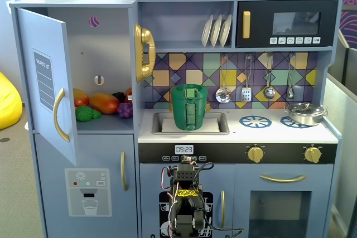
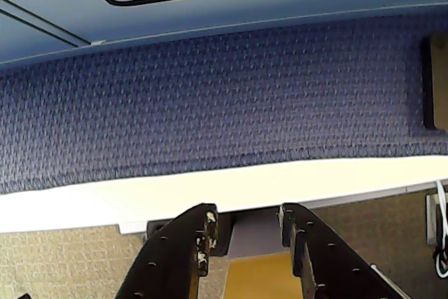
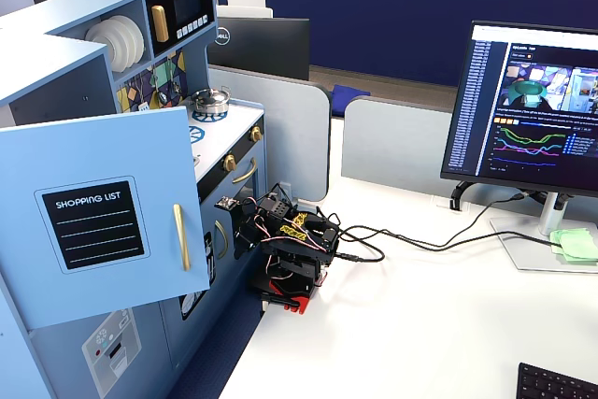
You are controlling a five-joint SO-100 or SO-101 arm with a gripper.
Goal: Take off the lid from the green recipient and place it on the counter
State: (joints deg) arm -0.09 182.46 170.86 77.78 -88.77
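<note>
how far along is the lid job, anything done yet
Nothing looks done. The green recipient stands in the sink, the lid apparently on top. The gripper holds nothing, its jaws slightly apart, with the arm folded low before the kitchen. Left: reach up, lift the lid, set it on the counter.

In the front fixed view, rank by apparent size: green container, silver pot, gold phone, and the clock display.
1. Green container
2. Gold phone and silver pot: too close to rank.
3. Clock display
</note>
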